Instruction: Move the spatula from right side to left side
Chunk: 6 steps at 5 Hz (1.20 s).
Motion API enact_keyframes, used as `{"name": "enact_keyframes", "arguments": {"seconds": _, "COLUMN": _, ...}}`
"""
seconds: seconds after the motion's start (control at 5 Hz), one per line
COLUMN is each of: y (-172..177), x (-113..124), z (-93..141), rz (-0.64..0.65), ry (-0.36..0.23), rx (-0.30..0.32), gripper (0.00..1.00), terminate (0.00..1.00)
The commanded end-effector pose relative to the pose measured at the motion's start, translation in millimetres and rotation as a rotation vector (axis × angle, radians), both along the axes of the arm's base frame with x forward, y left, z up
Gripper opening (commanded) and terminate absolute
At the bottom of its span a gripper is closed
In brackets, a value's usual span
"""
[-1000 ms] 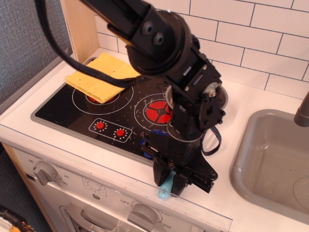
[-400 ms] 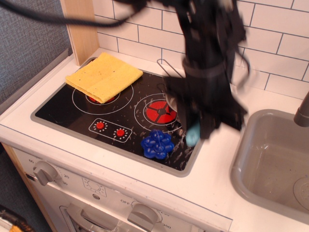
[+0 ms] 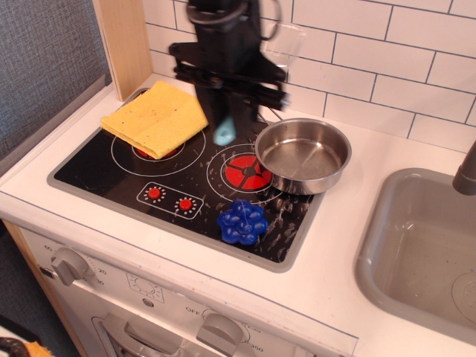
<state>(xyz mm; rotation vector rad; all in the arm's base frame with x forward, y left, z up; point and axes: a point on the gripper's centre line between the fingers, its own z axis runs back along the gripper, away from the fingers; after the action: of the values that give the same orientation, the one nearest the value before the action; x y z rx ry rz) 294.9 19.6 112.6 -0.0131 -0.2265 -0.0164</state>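
Note:
My black gripper [image 3: 225,126] hangs above the middle of the toy stove, pointing down. It is shut on the spatula, of which only the rounded light blue handle end [image 3: 224,134] shows below the fingers; the clear slotted head sticks out behind the gripper, to its right. The spatula is held in the air, just right of the yellow cloth [image 3: 157,117] and left of the steel pan [image 3: 303,154].
The black cooktop [image 3: 104,171] carries the yellow cloth on its left burner, a red burner mark [image 3: 244,171] in the middle, the steel pan at the right and a blue ridged toy [image 3: 242,220] at the front. A grey sink [image 3: 416,245] lies at the right. A wooden post [image 3: 123,44] stands at the back left.
The gripper lifted the spatula from the front counter edge and carried it back and left over the stove. The pan and blue toy are now uncovered.

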Motion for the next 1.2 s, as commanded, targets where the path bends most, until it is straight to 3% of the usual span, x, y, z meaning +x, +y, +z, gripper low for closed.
{"name": "enact_keyframes", "arguments": {"seconds": 0.0, "y": 96, "x": 23, "z": 1, "rz": 0.091, "ry": -0.029, "rx": 0.074, "gripper": 0.00, "terminate": 0.00}}
{"name": "enact_keyframes", "arguments": {"seconds": 0.4, "y": 136, "x": 42, "z": -17, "rz": 0.141, "ry": 0.013, "rx": 0.119, "gripper": 0.00, "terminate": 0.00}}
{"name": "enact_keyframes", "arguments": {"seconds": 0.6, "y": 134, "x": 44, "z": -33, "rz": 0.130, "ry": 0.054, "rx": 0.092, "gripper": 0.00, "terminate": 0.00}}
{"name": "enact_keyframes", "arguments": {"seconds": 0.8, "y": 124, "x": 44, "z": -36, "rz": 0.128, "ry": 0.080, "rx": 0.078, "gripper": 1.00, "terminate": 0.00}}
{"name": "enact_keyframes", "arguments": {"seconds": 1.0, "y": 118, "x": 42, "z": -29, "rz": 0.118, "ry": 0.065, "rx": 0.081, "gripper": 1.00, "terminate": 0.00}}
